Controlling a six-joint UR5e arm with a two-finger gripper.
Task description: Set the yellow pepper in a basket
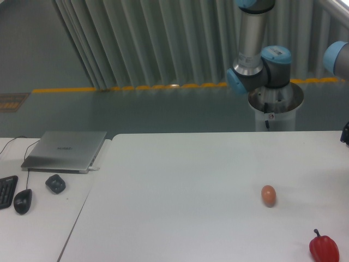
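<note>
No yellow pepper shows anywhere in this view, and no basket either, so I cannot say where either lies; both must sit outside the frame or behind something. What does show on the white table point(180, 164) is a red pepper point(324, 248) at the lower right corner and a brown egg point(268, 195) a little up and left of it, the 2 well apart from each other. My gripper point(346, 132) is only a dark sliver at the right edge, above the table's far right side, and I cannot tell how wide it stands or whether it carries anything. With the target unseen, I also cannot place it relative to my gripper. To do this step well, I judge I should first locate the yellow pepper, not mistake the red one for it, and keep my path high enough to pass over the egg without nudging it. My arm point(262, 68) stands behind the table's far edge. Off to the left, on a separate desk, lie a closed laptop point(66, 150), a mouse point(22, 201) and a small dark object point(55, 183).
</note>
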